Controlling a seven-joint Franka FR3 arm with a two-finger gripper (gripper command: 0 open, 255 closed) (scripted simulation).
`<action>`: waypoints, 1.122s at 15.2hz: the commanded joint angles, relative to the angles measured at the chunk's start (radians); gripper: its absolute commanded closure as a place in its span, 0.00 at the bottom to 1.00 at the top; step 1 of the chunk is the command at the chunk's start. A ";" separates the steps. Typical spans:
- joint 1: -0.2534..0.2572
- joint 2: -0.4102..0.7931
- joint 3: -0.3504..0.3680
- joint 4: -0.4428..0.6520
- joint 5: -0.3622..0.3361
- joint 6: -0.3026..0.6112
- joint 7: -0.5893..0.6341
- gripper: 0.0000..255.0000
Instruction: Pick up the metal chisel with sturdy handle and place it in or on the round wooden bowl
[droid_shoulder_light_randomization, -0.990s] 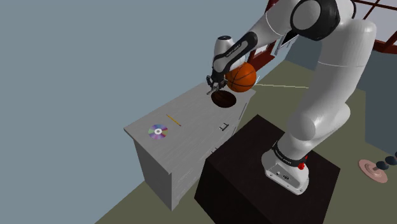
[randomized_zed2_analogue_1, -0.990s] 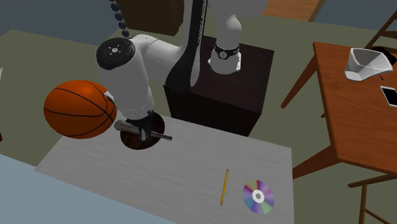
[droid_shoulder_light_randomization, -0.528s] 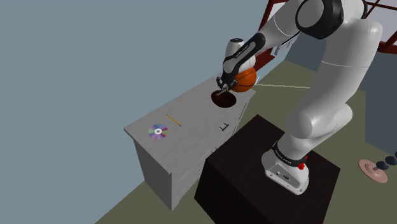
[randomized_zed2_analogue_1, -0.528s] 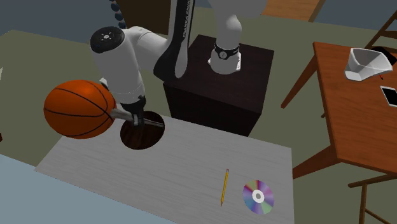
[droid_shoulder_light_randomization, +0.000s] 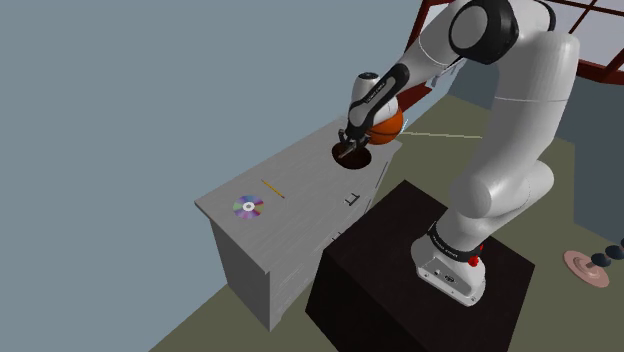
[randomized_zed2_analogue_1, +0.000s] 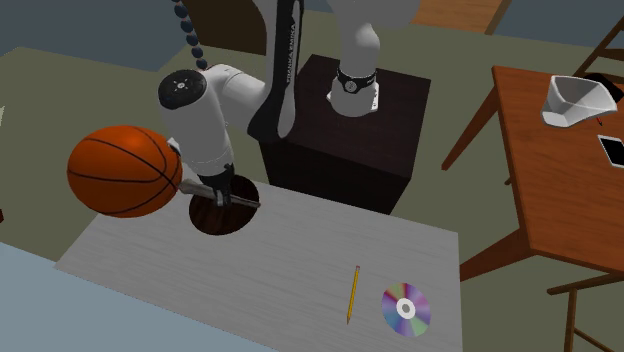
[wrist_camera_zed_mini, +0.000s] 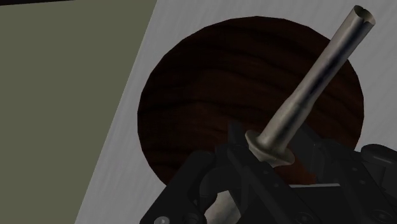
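Note:
The dark round wooden bowl (randomized_zed2_analogue_1: 226, 212) sits at the grey table's end, next to a basketball (randomized_zed2_analogue_1: 122, 170). My black gripper (randomized_zed2_analogue_1: 220, 189) hangs just above the bowl, shut on the grey metal chisel (randomized_zed2_analogue_1: 243, 200), which lies nearly level across the bowl's rim. In the wrist view the chisel (wrist_camera_zed_mini: 313, 84) sticks out from between the fingers of the gripper (wrist_camera_zed_mini: 270, 162), over the bowl (wrist_camera_zed_mini: 191, 118). In the shoulder view the gripper (droid_shoulder_light_randomization: 347, 141) is over the bowl (droid_shoulder_light_randomization: 351, 154), in front of the basketball (droid_shoulder_light_randomization: 385, 124).
A yellow pencil (randomized_zed2_analogue_1: 353, 292) and a shiny disc (randomized_zed2_analogue_1: 406, 307) lie farther along the grey table (randomized_zed2_analogue_1: 280, 270). My dark stand (randomized_zed2_analogue_1: 350, 130) is behind the bowl. A brown wooden table (randomized_zed2_analogue_1: 555, 180) with small items stands at the second exterior view's right.
The hand has swung toward the basketball and sunk a little over the bowl, its wrist turning. The chisel stays clasped and now lies flatter across the bowl.

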 joint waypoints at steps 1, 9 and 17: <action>0.002 0.028 -0.006 0.004 -0.008 0.025 0.006 1.00; 0.006 0.053 -0.012 0.009 -0.015 0.044 0.013 1.00; 0.003 0.018 -0.004 0.000 -0.007 0.019 0.007 0.00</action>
